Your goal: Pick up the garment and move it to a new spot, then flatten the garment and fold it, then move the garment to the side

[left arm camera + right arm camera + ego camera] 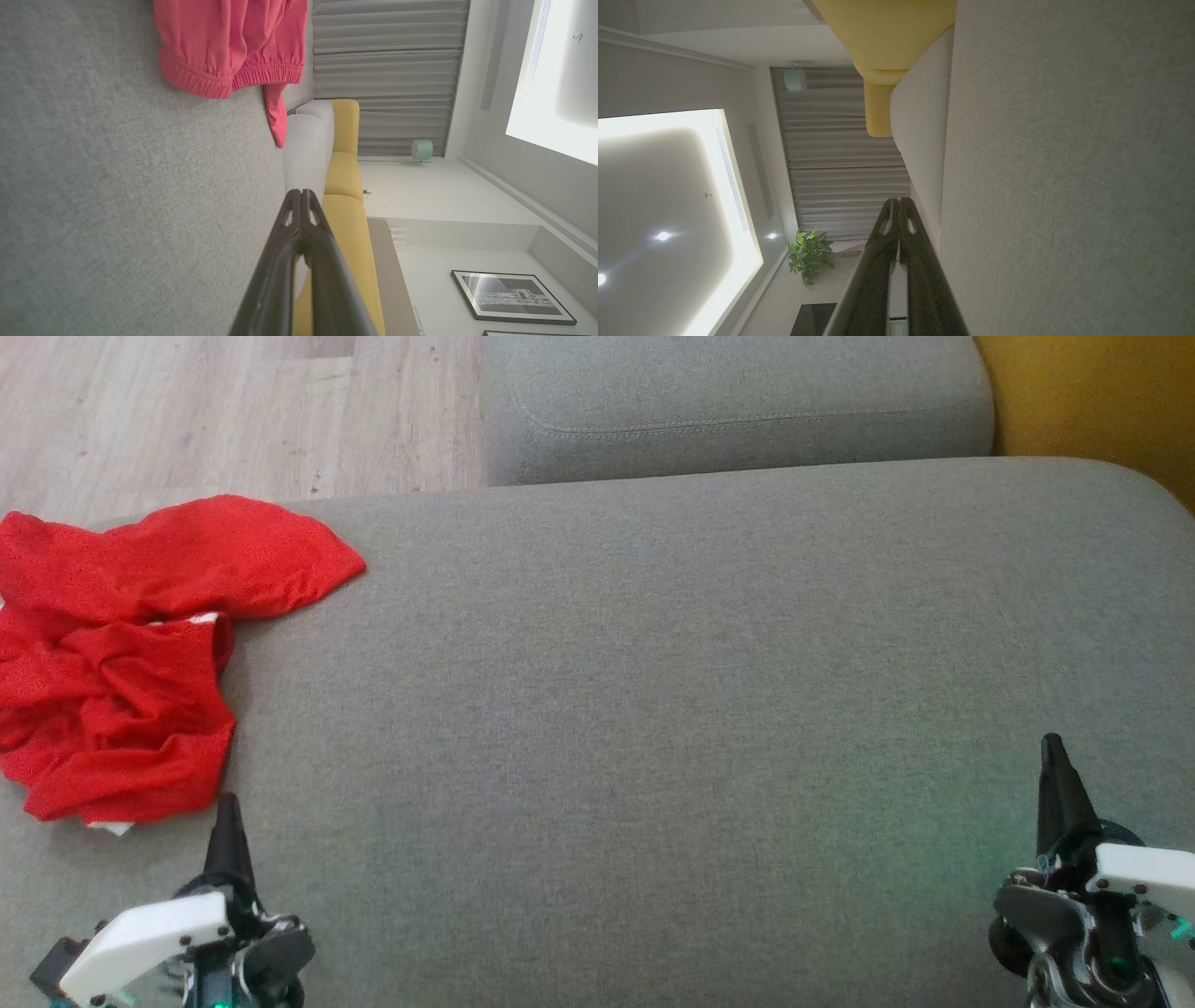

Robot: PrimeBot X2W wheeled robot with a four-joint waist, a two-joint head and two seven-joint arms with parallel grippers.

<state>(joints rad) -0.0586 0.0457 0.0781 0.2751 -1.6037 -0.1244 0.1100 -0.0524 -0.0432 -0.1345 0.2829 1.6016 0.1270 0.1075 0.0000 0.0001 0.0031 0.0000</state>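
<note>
A crumpled red garment lies bunched at the far left of the grey cushion, part of it reaching the left edge of the head view. Its elastic hem shows at the top of the left wrist view, garment. My left gripper is shut, low at the left, its tips just below the garment's near edge and apart from it; the tips meet in the left wrist view, left gripper. My right gripper is shut at the lower right over bare cushion, far from the garment, right gripper.
A second grey cushion sits behind the wide one, with a yellow seat at the back right. Wooden floor lies beyond the back left edge. The wide grey surface stretches bare between my two grippers.
</note>
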